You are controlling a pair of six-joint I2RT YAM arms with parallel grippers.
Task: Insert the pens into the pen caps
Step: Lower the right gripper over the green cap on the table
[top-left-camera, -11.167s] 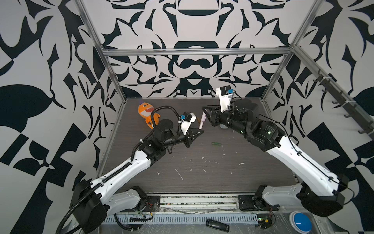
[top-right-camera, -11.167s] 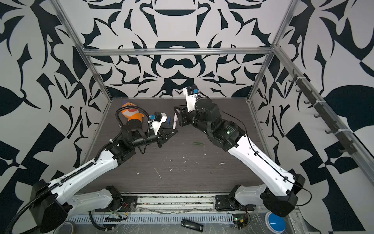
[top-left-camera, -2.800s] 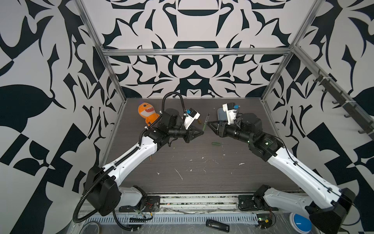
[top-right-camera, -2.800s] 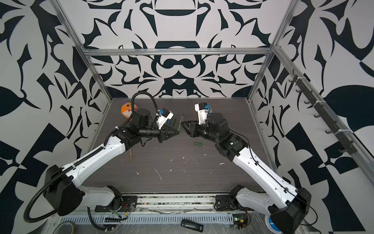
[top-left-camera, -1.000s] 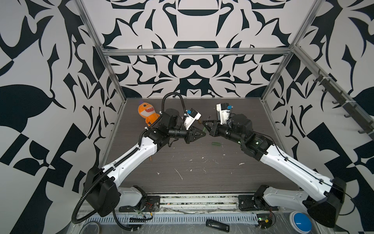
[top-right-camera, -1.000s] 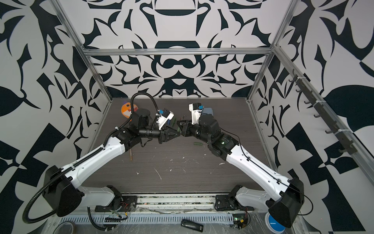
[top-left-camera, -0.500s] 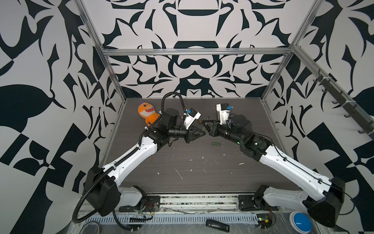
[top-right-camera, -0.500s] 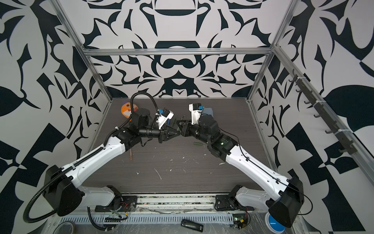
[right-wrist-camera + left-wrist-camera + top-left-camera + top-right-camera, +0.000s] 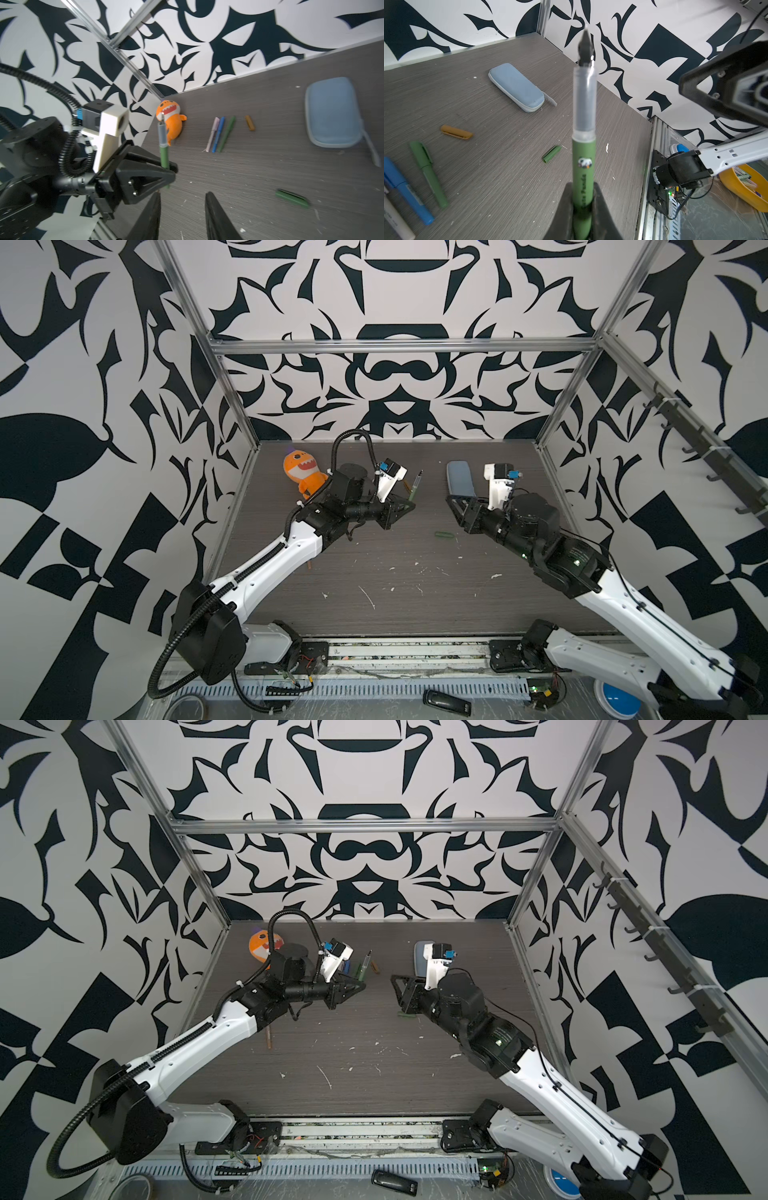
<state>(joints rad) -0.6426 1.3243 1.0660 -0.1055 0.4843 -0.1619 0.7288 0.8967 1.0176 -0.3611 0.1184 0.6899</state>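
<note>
Uncapped green pen (image 9: pixel 583 145), small panda mark on the barrel, pinched low down by the pressed-in jaws of the left gripper (image 9: pixel 582 199), clear section and dark tip pointing up and out past the fingers, raised well off the table (image 9: pixel 415 614). Opposite, right gripper (image 9: pixel 182 194) with jaws spread and nothing between them, facing the pen across an open gap, not touching it. Green cap (image 9: pixel 292 198) lying loose on the surface near the right gripper, outside both sets of jaws. Farther back, pink pen (image 9: pixel 213 134), blue pen (image 9: pixel 218 134) and second green pen (image 9: pixel 227 133), all capped, laid side by side, with an orange cap (image 9: pixel 249 122) just beside the row, not touching it. Brown pen (image 9: pixel 269 1038) on the left side, partly hidden under the left arm (image 9: pixel 208 1036). Pale blue zip case (image 9: pixel 517 87) flat near the back wall on the right; orange shark toy (image 9: pixel 303 472) in the back left corner. Table top dark grey and wood-grained, littered toward the front with small white flecks (image 9: pixel 368 597). All around, walls (image 9: pixel 395 281) in a bold black-and-white swirl pattern, edged by a bare aluminium frame (image 9: pixel 403 346).
</note>
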